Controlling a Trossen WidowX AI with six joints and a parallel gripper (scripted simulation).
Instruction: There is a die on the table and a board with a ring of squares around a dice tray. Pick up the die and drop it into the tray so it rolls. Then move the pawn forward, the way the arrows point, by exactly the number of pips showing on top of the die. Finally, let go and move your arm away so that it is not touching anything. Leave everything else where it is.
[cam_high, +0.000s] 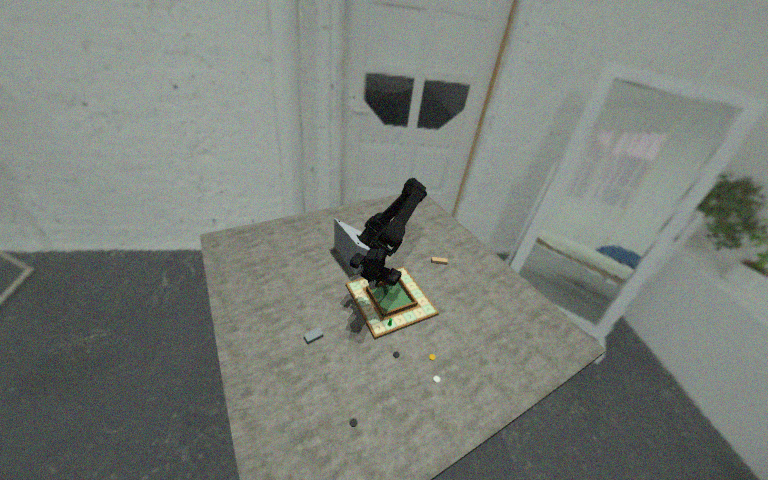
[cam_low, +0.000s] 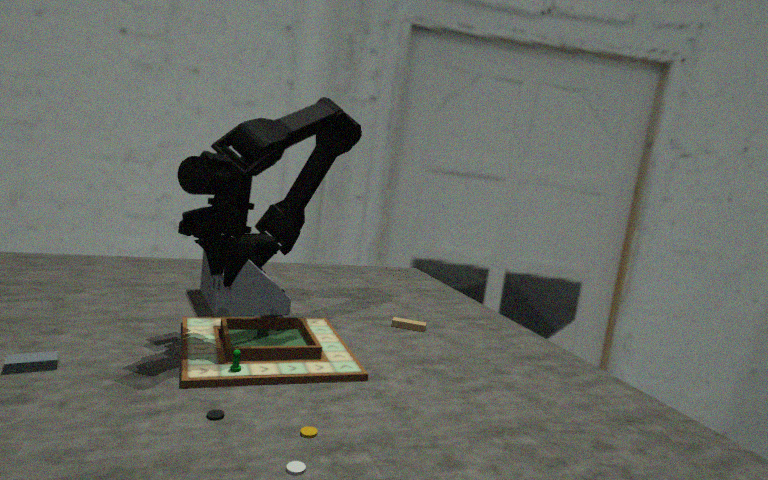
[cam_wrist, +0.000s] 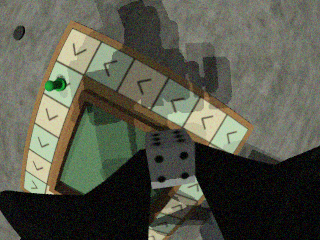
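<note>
My gripper (cam_low: 222, 280) (cam_wrist: 168, 152) is shut on the grey die (cam_wrist: 171, 156), held in the air above the board (cam_high: 406, 326) (cam_low: 271, 379) (cam_wrist: 49, 116). The die shows a four-pip face and a six-pip face in the wrist view; it is hard to make out in the top and exterior views. The dice tray (cam_high: 400, 310) (cam_low: 277, 353) (cam_wrist: 69, 135) has brown walls and a green floor. In the wrist view the die and fingers hide part of it. The green pawn (cam_high: 390, 322) (cam_low: 236, 361) (cam_wrist: 55, 84) stands upright on the square beside a corner square.
A grey block (cam_high: 313, 335) (cam_low: 30, 362) lies left of the board, a wooden block (cam_high: 439, 260) (cam_low: 408, 324) right. In front lie a dark disc (cam_high: 395, 354) (cam_low: 215, 414) (cam_wrist: 19, 33), a yellow disc (cam_high: 432, 357) (cam_low: 308, 431), a white disc (cam_high: 436, 378) (cam_low: 295, 467) and another dark disc (cam_high: 353, 422).
</note>
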